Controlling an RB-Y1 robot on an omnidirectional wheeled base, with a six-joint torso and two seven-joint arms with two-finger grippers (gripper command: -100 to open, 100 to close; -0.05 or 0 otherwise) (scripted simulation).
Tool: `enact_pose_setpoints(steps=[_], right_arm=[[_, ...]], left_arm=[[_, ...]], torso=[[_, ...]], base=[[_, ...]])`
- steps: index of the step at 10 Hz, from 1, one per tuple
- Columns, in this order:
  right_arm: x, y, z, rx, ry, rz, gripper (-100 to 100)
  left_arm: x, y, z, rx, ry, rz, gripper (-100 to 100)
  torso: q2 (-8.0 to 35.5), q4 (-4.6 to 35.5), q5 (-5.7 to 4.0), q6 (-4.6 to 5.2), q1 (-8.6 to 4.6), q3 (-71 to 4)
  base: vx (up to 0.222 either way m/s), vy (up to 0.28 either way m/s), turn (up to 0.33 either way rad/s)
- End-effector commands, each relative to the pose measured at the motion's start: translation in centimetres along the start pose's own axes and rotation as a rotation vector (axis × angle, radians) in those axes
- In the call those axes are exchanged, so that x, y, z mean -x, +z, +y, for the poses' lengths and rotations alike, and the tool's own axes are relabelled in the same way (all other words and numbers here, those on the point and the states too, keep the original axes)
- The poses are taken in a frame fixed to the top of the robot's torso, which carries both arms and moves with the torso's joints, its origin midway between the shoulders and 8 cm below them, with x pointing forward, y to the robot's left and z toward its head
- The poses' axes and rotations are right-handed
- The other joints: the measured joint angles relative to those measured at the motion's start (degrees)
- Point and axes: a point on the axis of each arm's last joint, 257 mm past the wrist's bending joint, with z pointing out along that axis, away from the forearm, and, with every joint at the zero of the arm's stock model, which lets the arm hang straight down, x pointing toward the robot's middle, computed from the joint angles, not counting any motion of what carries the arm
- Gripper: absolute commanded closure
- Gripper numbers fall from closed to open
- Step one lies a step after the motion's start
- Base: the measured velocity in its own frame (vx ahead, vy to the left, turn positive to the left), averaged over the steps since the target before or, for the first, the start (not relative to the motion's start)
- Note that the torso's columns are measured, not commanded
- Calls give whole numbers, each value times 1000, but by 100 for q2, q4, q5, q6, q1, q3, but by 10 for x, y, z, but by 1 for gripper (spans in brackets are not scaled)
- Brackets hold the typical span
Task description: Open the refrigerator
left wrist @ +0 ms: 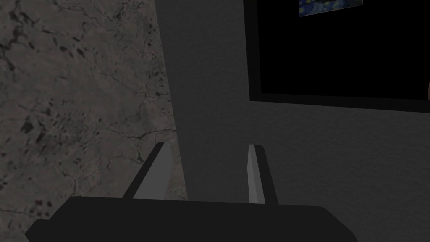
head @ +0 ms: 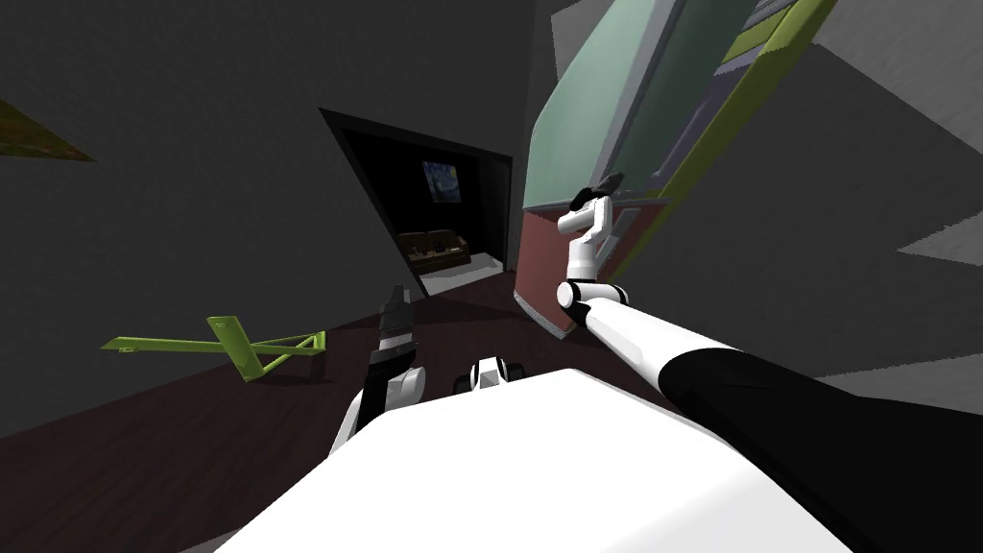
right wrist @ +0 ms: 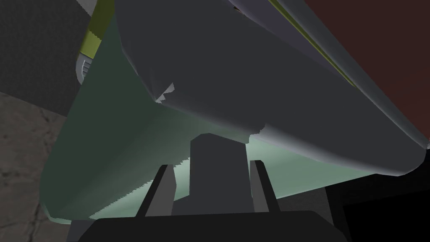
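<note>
The refrigerator (head: pixel 614 106) stands ahead and to the right, with a pale green upper door (right wrist: pixel 126 138), a reddish lower door (head: pixel 542 254) and an olive side. The upper door looks swung slightly out, with grey shelving showing behind its edge. My right arm reaches up to the seam between the two doors, where my right gripper (head: pixel 603 184) is. In the right wrist view the right gripper (right wrist: pixel 210 164) is open and straddles the grey door handle (right wrist: pixel 217 168), with narrow gaps at both fingers. My left gripper (head: pixel 395 309) hangs low by my chest, and it (left wrist: pixel 205 145) is open and holds nothing.
A doorway (head: pixel 437 216) left of the refrigerator leads to a black area with a sofa and a painting. A light green frame (head: pixel 240 348) lies on the dark floor to the left. Dark grey walls close in on both sides.
</note>
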Motion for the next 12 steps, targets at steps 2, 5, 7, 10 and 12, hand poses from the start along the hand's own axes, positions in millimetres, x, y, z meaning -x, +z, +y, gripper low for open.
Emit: enact_pose_setpoints(steps=[2, 5, 7, 10, 12], right_arm=[[-18, -1, -15, -38, -28, 45, 100], [-36, -4, -36, -89, -60, 93, 100], [-45, -6, -46, -114, -76, 119, 100], [-64, -11, -68, -164, -107, 171, 100], [-82, -17, -90, -214, -136, 226, 100]], left_arm=[[0, 0, 0, 0, 0, 0, 0], [0, 0, 0, 0, 0, 0, 0], [0, 0, 0, 0, 0, 0, 0], [0, 0, 0, 0, 0, 0, 0], [0, 0, 0, 0, 0, 0, 0]], torso=[[37, 11, -28, 24, -65, 28], [3, -8, -19, 23, -9, 9], [-18, -10, -9, 11, -7, -11], [-22, -11, -4, 6, 1, -14], [-20, 5, 3, 5, -36, -23]], base=[[51, 146, -15], [183, 267, -22], [176, 252, -8], [173, 264, 5], [179, 228, 23]])
